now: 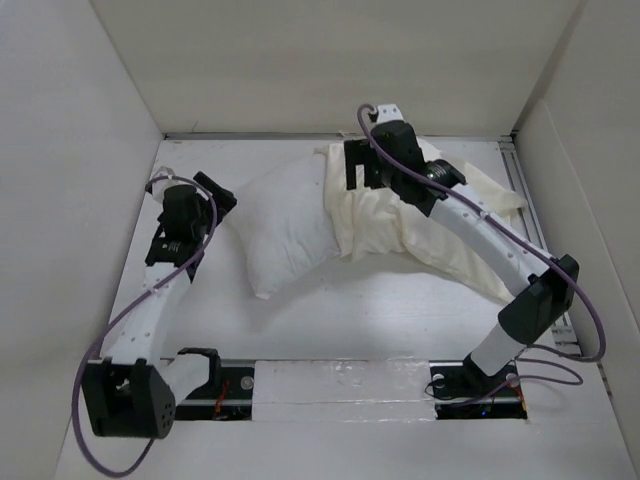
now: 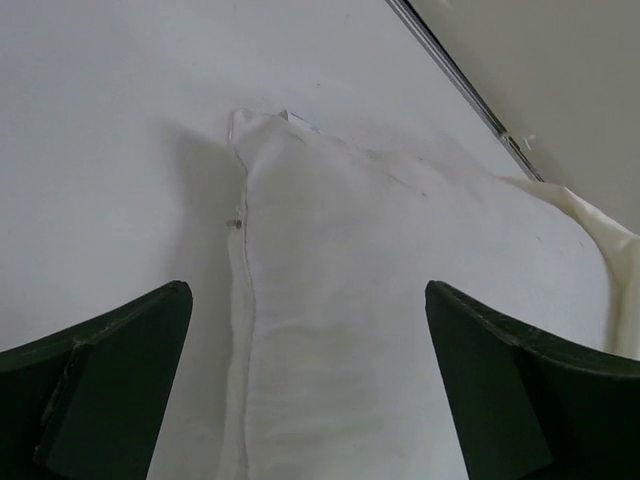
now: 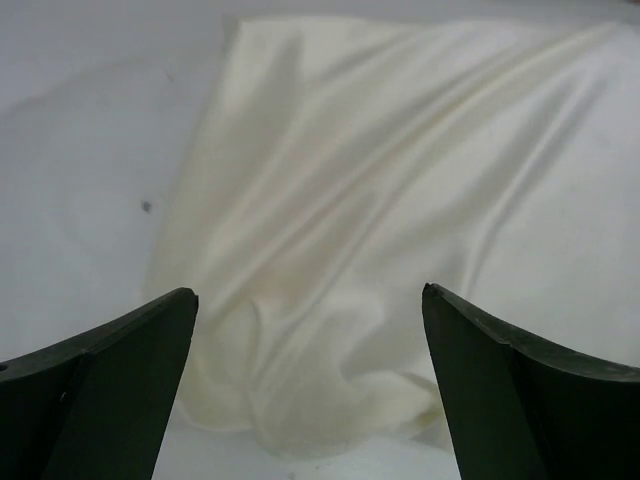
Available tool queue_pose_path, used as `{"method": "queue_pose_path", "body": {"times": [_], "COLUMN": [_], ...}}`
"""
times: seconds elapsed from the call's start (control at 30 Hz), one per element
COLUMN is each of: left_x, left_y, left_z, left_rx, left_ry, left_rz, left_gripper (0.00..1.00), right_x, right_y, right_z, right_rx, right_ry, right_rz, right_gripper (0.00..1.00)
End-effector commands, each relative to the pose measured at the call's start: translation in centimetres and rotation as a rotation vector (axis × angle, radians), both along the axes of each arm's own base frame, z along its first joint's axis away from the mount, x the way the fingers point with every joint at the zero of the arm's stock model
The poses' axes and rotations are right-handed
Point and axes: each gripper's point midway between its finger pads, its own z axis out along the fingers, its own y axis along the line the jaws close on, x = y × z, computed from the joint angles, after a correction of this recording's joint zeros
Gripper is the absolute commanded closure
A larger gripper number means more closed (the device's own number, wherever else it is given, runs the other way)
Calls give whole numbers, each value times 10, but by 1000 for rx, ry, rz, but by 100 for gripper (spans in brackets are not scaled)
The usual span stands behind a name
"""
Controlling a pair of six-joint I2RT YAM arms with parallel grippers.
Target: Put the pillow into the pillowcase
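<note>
Hovering right hand (image 1: 355, 165) spread above pillowcase (image 1: 375, 228), pillow (image 1: 285, 225) beside open left hand (image 1: 218, 198)

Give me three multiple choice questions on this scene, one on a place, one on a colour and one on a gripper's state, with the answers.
1. Seen from above, where does the pillowcase lie relative to the pillow?
A. To its left
B. To its right
C. Near the arm bases, well apart from it

2. What colour is the pillowcase?
A. Cream-yellow
B. Dark blue
C. Red

3. How is the right gripper?
A. Shut on the pillowcase
B. Open, holding nothing
C. Shut on the pillow

Answers:
1 B: the top view shows the cream fabric on the right, meeting the white pillow's right end.
2 A: both the top and right wrist views show pale cream-yellow cloth.
3 B: the right wrist view shows its jaws spread wide above the fabric, with nothing gripped.
</note>
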Motion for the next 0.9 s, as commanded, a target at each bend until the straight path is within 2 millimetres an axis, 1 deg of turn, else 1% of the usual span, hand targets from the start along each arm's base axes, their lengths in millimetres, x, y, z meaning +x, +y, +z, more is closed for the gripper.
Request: {"method": "queue_pose_path", "body": {"times": [0.0,0.03,0.07,0.1,0.13,0.17,0.2,0.23,0.27,0.3,0.33,0.37,0.4,0.43,0.47,0.5,0.53,0.57,0.6,0.63,0.67,0.7,0.73,0.77,0.8,0.83,0.87], "left_x": [28,34,39,41,44,50,49,50,51,57,54,55,57,57,57,57,61,59,60,61,60,60,60,60,59,56,52], "left_y": [-18,-19,-22,-30,-35,-42,-53,-56,-60,-65,-75,-80,-87,-91,-96,-104,-104,-109,-111,-111,-113,-113,-113,-113,-113,-111,-110], "left_z": [-1,-3,-5,-9,-27,-24,-28,-43,-46,-37,-37,-52,-51,-56,-63,-76,-75,-75,-79,-83,-80,-80,-76,-72,-66,-58,-58], "left_rx": [-88,-97,-111,-133,-158,-183,-210,-230,-245,-251,-295,-324,-327,-347,-352,-360,-363,-382,-410,-425,-426,-426,-424,-411,-407,-386,-375], "left_ry": [-40,-44,-59,-62,-29,-69,-73,-51,-59,-130,-143,-119,-142,-132,-117,-87,-105,-109,-102,-88,-99,-99,-107,-122,-137,-164,-162], "left_rz": [-187,-199,-209,-256,-275,-301,-365,-376,-394,-428,-482,-500,-537,-560,-570,-583,-584,-613,-616,-609,-621,-621,-623,-630,-633,-634,-637], "left_gripper": [0,0,0,0,0,0,0,0,0,0,0,0,0,0,4,11,23,61,94,100,100,100,100,100,100,100,100], "right_x": [16,25,27,29,32,39,41,42,44,49,53,57,66,70,74,80,84,89,93,96,101,105,106,108,111,111,112], "right_y": [18,27,27,32,41,46,51,60,64,68,70,74,76,71,70,64,67,60,50,53,44,35,32,29,17,16,16], "right_z": [68,53,49,51,65,54,51,66,66,39,36,50,28,24,20,13,4,-4,-8,-16,-19,-27,-29,-20,-22,-21,-14], "right_rx": [39,-1,-25,-40,-19,-52,-60,-42,-41,-103,-124,-103,-145,-182,-195,-208,-221,-242,-257,-261,-278,-299,-312,-309,-338,-338,-324], "right_ry": [-130,-103,-84,-87,-112,-99,-88,-114,-106,-45,-36,-63,-29,-33,-34,-25,-19,-8,-2,3,0,10,6,-18,-20,-30,-45], "right_rz": [-13,-8,-17,-14,-5,7,29,54,64,75,83,81,65,35,21,2,7,-15,-40,-40,-72,-95,-112,-134,-175,-185,-188], "right_gripper": [0,0,0,0,0,0,0,0,0,0,0,0,0,0,0,0,0,0,0,0,0,0,0,0,0,0,0]}}
